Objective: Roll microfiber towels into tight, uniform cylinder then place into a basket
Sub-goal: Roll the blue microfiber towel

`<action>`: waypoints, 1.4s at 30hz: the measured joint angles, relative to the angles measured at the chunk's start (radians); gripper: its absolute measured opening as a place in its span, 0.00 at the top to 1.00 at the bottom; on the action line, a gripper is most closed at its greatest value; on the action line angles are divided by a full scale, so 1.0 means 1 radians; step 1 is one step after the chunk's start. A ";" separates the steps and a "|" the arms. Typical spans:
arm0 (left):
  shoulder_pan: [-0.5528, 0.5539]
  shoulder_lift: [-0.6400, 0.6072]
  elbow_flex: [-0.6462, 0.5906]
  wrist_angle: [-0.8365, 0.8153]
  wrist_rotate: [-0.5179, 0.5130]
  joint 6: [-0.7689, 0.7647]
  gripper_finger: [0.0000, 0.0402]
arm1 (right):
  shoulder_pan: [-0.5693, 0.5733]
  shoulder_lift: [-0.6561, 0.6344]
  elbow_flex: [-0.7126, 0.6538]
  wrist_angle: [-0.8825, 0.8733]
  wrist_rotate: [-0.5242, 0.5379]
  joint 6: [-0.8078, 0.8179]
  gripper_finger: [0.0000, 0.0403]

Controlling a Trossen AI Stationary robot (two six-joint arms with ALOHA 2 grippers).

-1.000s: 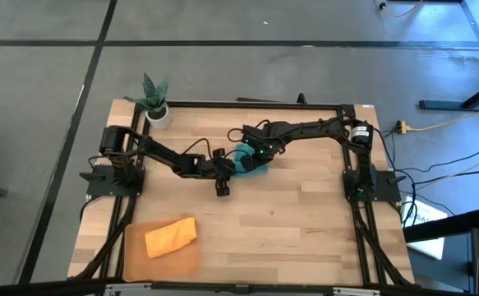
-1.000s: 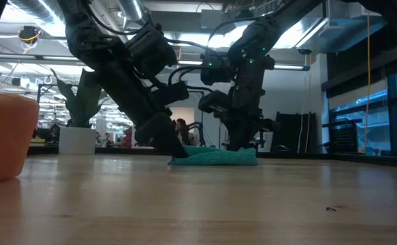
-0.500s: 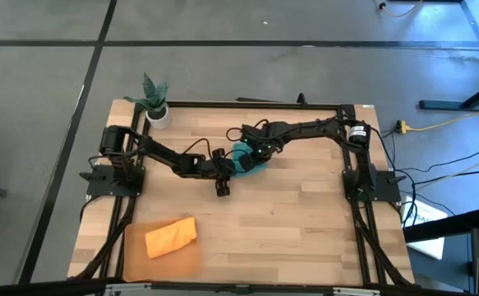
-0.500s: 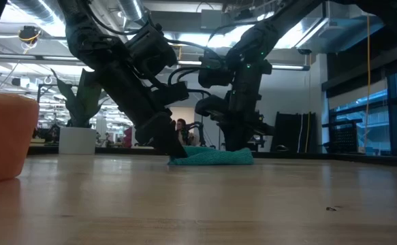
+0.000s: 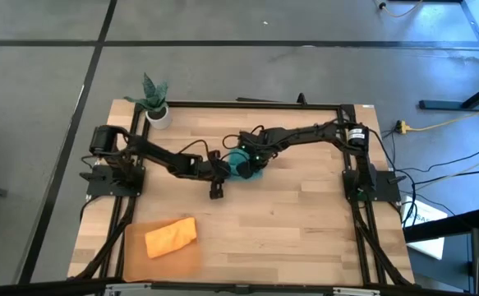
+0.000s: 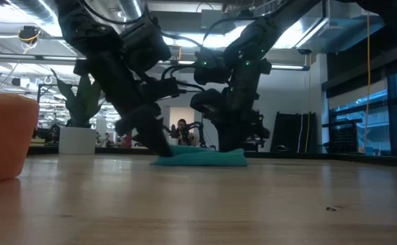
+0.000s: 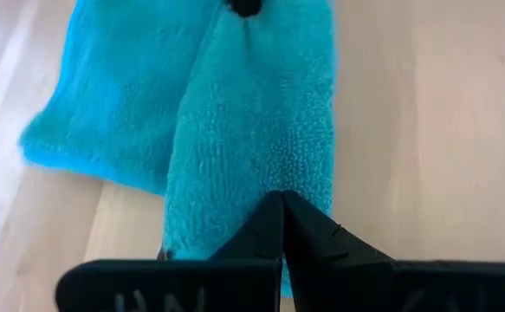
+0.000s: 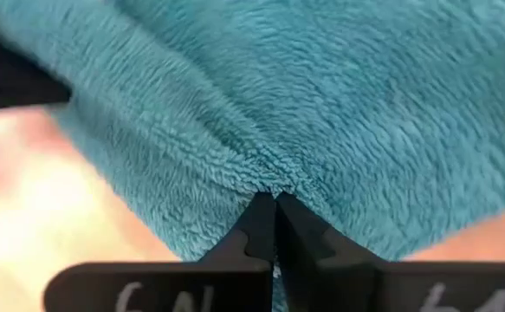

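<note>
Both claws, left (image 7: 281, 201) and right (image 8: 275, 201), stayed clenched on the teal towel (image 5: 243, 162) pinched between them mid-bench and dragged it slightly leftward, bunching it tighter; orange towel (image 5: 171, 237) already in basket (image 5: 188, 261).

From table height my left gripper (image 6: 159, 151) came down to the near-left end of the teal towel (image 6: 201, 158), which lay bunched and low on the table (image 6: 198, 204). My right gripper (image 6: 231, 144) stood at its other end. Both pairs of fingers were closed on the towel. An orange basket (image 6: 4, 139) sat close on the left, a white pot (image 6: 75, 140) behind.
</note>
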State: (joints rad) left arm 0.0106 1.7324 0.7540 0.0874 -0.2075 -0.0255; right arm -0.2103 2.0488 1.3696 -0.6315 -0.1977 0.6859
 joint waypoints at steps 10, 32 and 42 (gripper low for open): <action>-0.071 -0.084 0.000 -0.127 0.058 -0.027 1.00 | 0.073 0.002 -0.002 0.027 -0.063 -0.043 0.99; -0.088 -0.168 0.002 -0.144 0.087 -0.043 1.00 | 0.115 0.003 0.092 0.026 -0.144 -0.111 0.93; -0.085 -0.168 0.002 -0.172 0.086 -0.042 1.00 | 0.102 0.003 0.094 0.028 -0.138 -0.084 0.71</action>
State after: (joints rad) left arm -0.0742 1.5645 0.7563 -0.0847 -0.1211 -0.0677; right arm -0.1087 2.0514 1.4635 -0.6036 -0.3355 0.6017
